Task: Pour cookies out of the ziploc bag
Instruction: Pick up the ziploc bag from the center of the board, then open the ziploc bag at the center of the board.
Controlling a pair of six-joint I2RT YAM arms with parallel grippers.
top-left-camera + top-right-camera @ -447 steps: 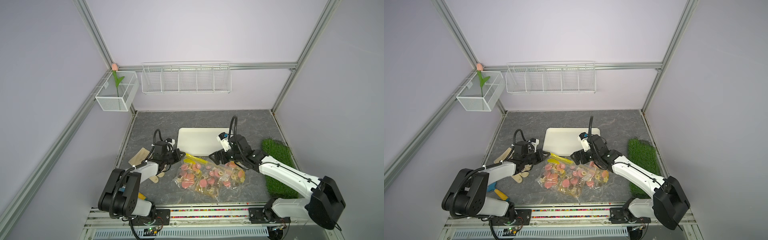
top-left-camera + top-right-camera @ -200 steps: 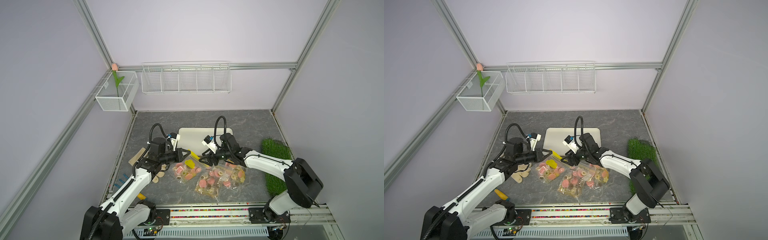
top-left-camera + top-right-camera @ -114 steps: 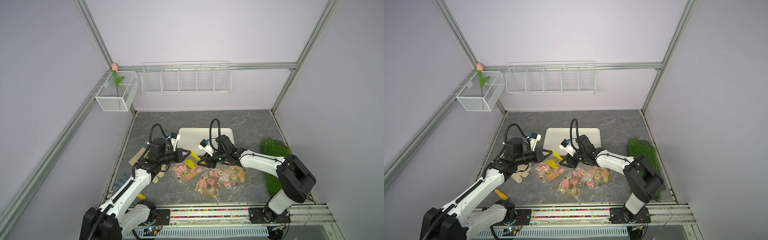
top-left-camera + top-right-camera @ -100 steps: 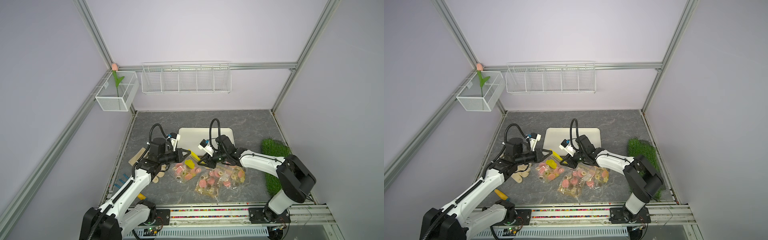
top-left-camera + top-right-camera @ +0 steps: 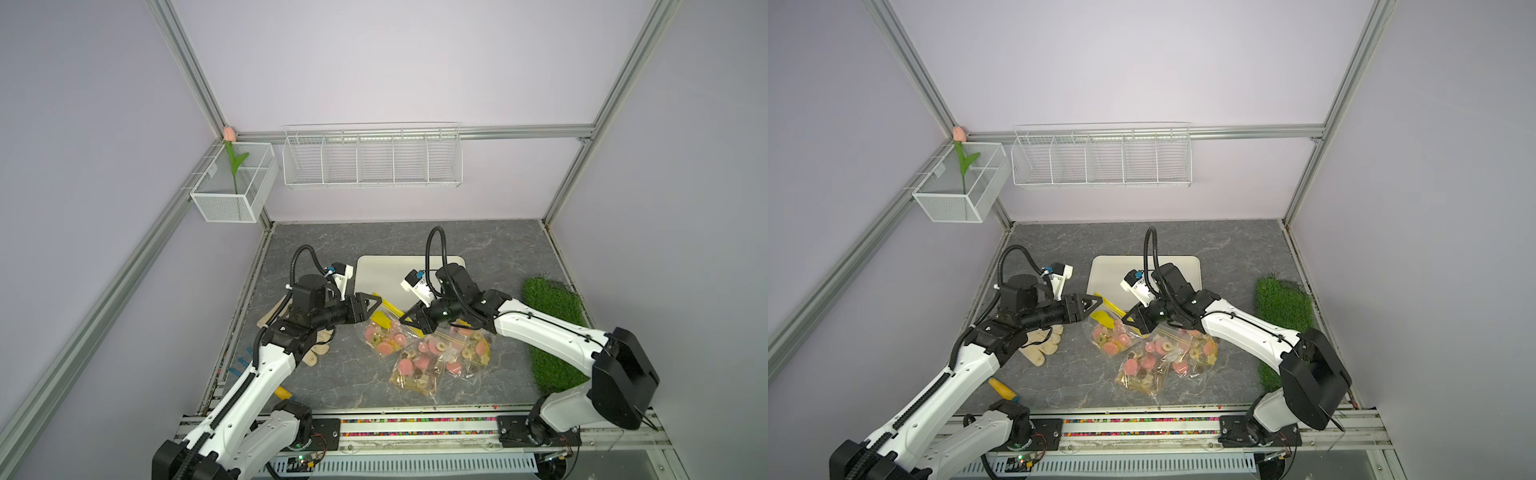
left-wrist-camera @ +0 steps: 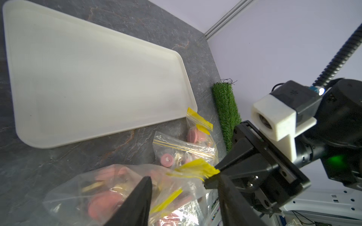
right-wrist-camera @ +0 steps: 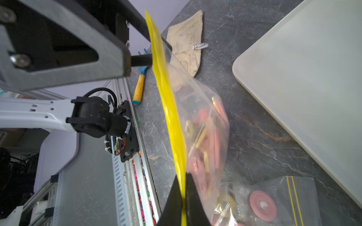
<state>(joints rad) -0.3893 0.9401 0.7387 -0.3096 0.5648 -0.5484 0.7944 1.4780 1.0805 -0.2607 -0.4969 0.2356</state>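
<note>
A small clear ziploc bag [image 5: 384, 337] [image 5: 1112, 336] with a yellow zip strip [image 7: 170, 109] hangs tilted between my two grippers, its lower end clear above the grey table. The cookies [image 7: 203, 127] [image 6: 105, 203] inside are pink discs and beige pieces. My right gripper [image 7: 183, 181] [image 5: 409, 323] [image 5: 1134, 319] is shut on one end of the yellow strip [image 6: 197, 168]. At the strip's other end, my left gripper [image 6: 184, 188] [image 5: 372, 309] [image 5: 1092, 311] is open. Its jaws stand apart on either side of the bag's top.
Two more clear bags [image 5: 419, 368] [image 5: 469, 353] of cookies lie in front of the right arm. A white tray [image 5: 411, 266] [image 6: 78, 78] sits just behind. A green grass mat [image 5: 552, 316] lies at the right, a beige glove [image 5: 1042, 349] and a yellow-handled tool [image 5: 1003, 390] at the left.
My right gripper has closed on the bag's yellow strip. My left gripper, shut on the strip a moment ago, has opened. The bag hangs much where it was.
</note>
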